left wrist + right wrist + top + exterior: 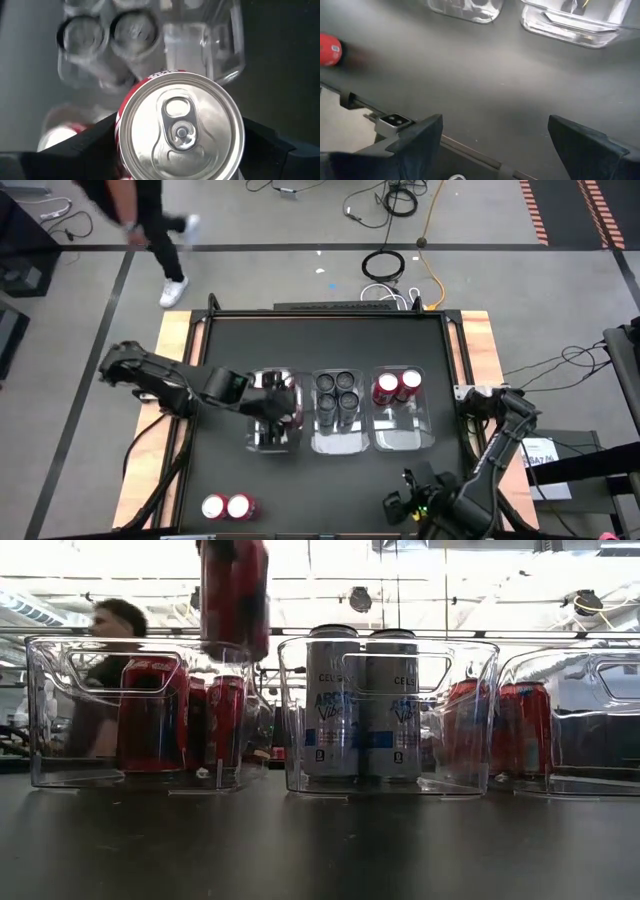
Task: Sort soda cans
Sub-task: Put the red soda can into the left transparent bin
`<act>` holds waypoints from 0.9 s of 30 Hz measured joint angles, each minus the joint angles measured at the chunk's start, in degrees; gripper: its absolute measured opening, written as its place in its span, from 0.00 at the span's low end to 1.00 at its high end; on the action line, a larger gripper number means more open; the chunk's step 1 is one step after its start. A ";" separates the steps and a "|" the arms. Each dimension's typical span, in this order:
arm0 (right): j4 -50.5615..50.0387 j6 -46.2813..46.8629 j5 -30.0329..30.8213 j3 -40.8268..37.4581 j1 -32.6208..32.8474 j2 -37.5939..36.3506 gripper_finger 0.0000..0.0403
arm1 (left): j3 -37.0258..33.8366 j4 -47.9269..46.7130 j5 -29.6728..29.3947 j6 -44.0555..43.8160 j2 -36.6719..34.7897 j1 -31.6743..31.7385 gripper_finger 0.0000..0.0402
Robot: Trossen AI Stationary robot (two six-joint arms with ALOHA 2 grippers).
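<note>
Across the black tabletop (320, 480) we see three clear plastic bins in a row. Over the left bin (273, 442), the left gripper (280, 408) clamps a red soda can with a silver top (181, 126), held above the red cans inside. Grey cans (360, 705) fill the middle bin. The right gripper (492, 137) waits with fingers spread at the near edge; two red cans (227, 506) stand loose there.

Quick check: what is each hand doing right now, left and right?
Left hand: closed on a red soda can, held above the left bin.
Right hand: open, empty, at the table's near edge.
</note>
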 joint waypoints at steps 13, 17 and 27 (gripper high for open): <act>2.71 -0.01 0.00 0.00 -3.45 0.00 0.88 | -18.47 13.38 4.11 4.44 -3.61 7.42 0.81; 2.92 -0.01 0.02 0.00 -4.08 0.00 0.88 | -23.80 18.13 4.52 4.39 -3.60 9.80 0.81; 3.59 -0.23 -0.02 0.00 -4.44 0.00 0.88 | -28.35 24.12 5.83 1.38 -3.43 11.37 0.81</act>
